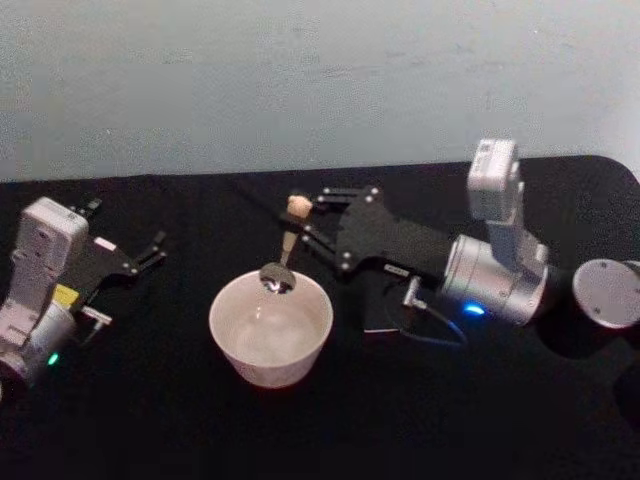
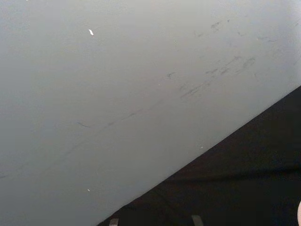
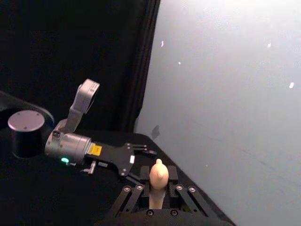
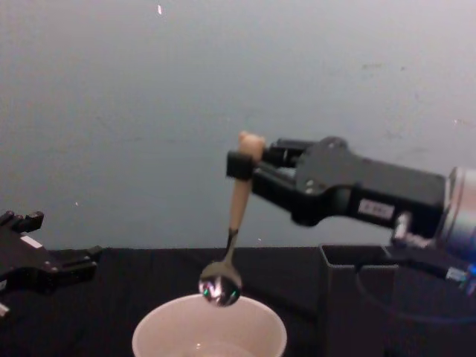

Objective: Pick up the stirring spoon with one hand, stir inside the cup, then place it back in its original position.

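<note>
Spoon hangs slightly tilted from the right gripper, whose fingers are clamped on its pale handle just under the bear-head knob. Its shiny bowl sits below the fingertips, at the far rim of the cup; whether they touch, I cannot tell. A box stands beneath that gripper's body, back from the fingertips. The left gripper rests well off to the side, fingers apart.

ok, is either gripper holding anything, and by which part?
The right gripper holds the stirring spoon near the top of its beige handle, just under the knob. The left gripper holds nothing.
</note>
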Robot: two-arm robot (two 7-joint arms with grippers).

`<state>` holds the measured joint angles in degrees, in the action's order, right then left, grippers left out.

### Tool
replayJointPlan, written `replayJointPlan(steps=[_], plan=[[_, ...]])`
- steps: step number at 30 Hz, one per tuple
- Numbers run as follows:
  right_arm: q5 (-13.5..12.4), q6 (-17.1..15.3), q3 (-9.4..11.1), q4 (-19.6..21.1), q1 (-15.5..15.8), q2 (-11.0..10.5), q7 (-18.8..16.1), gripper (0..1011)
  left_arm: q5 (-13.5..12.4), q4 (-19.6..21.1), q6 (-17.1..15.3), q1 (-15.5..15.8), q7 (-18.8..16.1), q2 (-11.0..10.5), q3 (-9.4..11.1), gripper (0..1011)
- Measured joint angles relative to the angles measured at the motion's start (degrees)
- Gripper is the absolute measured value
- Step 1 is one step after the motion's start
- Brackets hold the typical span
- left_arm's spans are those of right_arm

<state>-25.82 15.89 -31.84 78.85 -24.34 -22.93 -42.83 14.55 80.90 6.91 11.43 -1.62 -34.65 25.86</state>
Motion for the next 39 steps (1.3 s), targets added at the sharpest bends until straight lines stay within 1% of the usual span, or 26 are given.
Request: replayJointPlan(steps=[4,6,7,10,13,15,25,39], plan=[[1.64,1.80,-1.08,-2.56,-0.48,1.33,0.07,212,0.00,0.00,0.00,0.00,0.00,0.00,0.00,1001],[2.29,2.59,-1.32,-3.50,-0.65,1.73,0.16,212,0.00,0.00,0.00,0.00,0.00,0.00,0.00,1001],[3.03,3.51,-1.55,-4.42,-0.81,2.17,0.39,212,0.00,0.00,0.00,0.00,0.00,0.00,0.00,1001],[4.18,4.58,-1.80,-5.79,-1.04,2.83,0.89,212,0.00,0.00,0.00,0.00,0.00,0.00,0.00,1001],[5.67,5.75,-2.07,-8.02,-1.44,3.83,1.37,212,0.00,0.00,0.00,0.00,0.00,0.00,0.00,1001],[5.97,6.03,-2.12,-9.22,-1.67,4.36,1.33,212,0.00,0.00,0.00,0.00,0.00,0.00,0.00,1001],[5.77,6.29,-2.31,-11.99,-1.82,5.62,-0.07,212,0.00,0.00,0.00,0.00,0.00,0.00,0.00,1001],[6.82,6.15,-2.38,-13.34,-1.78,6.16,0.42,212,0.00,0.00,0.00,0.00,0.00,0.00,0.00,1001]])
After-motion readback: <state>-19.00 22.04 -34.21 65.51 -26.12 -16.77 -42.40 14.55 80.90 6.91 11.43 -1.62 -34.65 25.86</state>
